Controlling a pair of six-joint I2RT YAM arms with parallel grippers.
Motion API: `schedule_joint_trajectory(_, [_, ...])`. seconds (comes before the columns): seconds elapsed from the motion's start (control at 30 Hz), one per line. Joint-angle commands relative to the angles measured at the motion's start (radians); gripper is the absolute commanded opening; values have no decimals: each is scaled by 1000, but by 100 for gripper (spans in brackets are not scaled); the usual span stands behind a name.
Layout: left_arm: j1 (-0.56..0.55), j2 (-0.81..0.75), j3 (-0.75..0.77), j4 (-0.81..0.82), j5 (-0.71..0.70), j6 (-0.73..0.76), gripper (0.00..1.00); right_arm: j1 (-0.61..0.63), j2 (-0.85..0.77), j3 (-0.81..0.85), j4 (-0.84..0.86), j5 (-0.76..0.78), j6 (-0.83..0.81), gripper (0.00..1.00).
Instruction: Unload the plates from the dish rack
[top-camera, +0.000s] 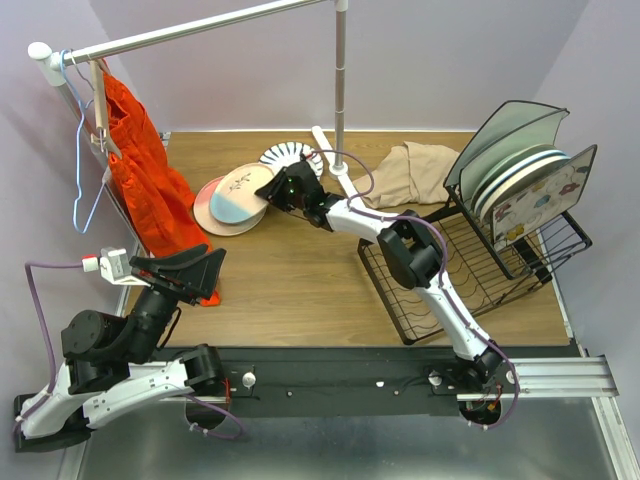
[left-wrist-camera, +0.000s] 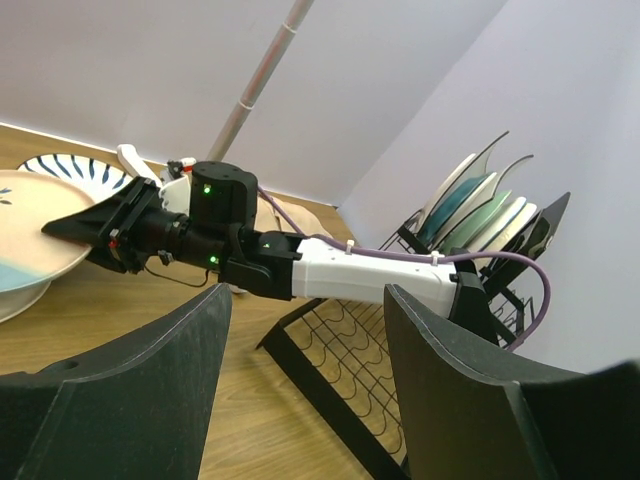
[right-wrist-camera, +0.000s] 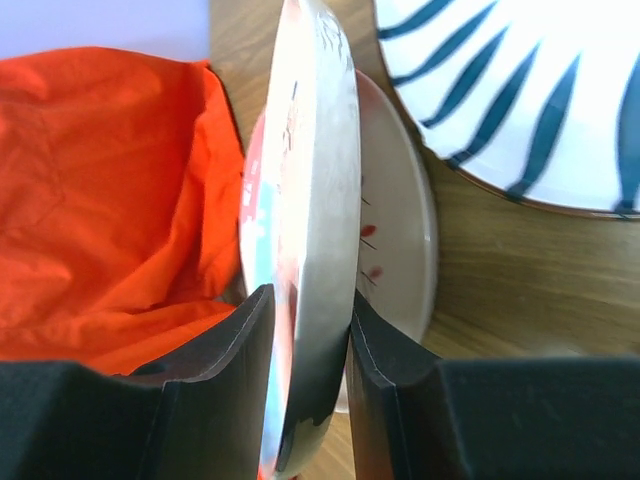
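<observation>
My right gripper (top-camera: 287, 190) reaches far left and is part open around the rim of a pink-and-blue plate (top-camera: 236, 194). It holds that plate tilted over a plate with red spots (top-camera: 222, 222) lying on the table. In the right wrist view the held plate (right-wrist-camera: 318, 170) stands edge-on between the fingers (right-wrist-camera: 240, 350), with the spotted plate (right-wrist-camera: 400, 250) behind it. A white plate with dark stripes (top-camera: 284, 154) lies just beyond. The black dish rack (top-camera: 455, 285) stands at the right with several plates (top-camera: 520, 180) upright in its slots. My left gripper (top-camera: 185, 268) is open and empty at the near left.
An orange garment (top-camera: 145, 185) hangs from a white clothes rail (top-camera: 190, 32) at the left, whose pole (top-camera: 341, 80) stands mid-table. A beige cloth (top-camera: 415, 170) lies behind the rack. The left wrist view shows the right arm (left-wrist-camera: 350, 275) crossing above the rack base (left-wrist-camera: 350, 345).
</observation>
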Motion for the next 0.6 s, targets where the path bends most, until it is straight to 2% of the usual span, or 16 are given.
schedule_joint_trajectory(0.0, [3, 6, 6, -20, -29, -13, 71, 1, -50, -29, -10, -26, -28, 41])
schedule_joint_trajectory(0.23, [3, -7, 3, -23, -37, -23, 71, -1, -17, 50, -148, -73, -83, 41])
schedule_joint_trajectory(0.4, [3, -7, 3, -27, -40, -26, 71, 1, -32, 9, -158, -57, -106, 43])
schedule_joint_trajectory(0.57, [3, -8, 3, -32, -50, -31, 71, 1, -23, 56, -270, -46, -129, 45])
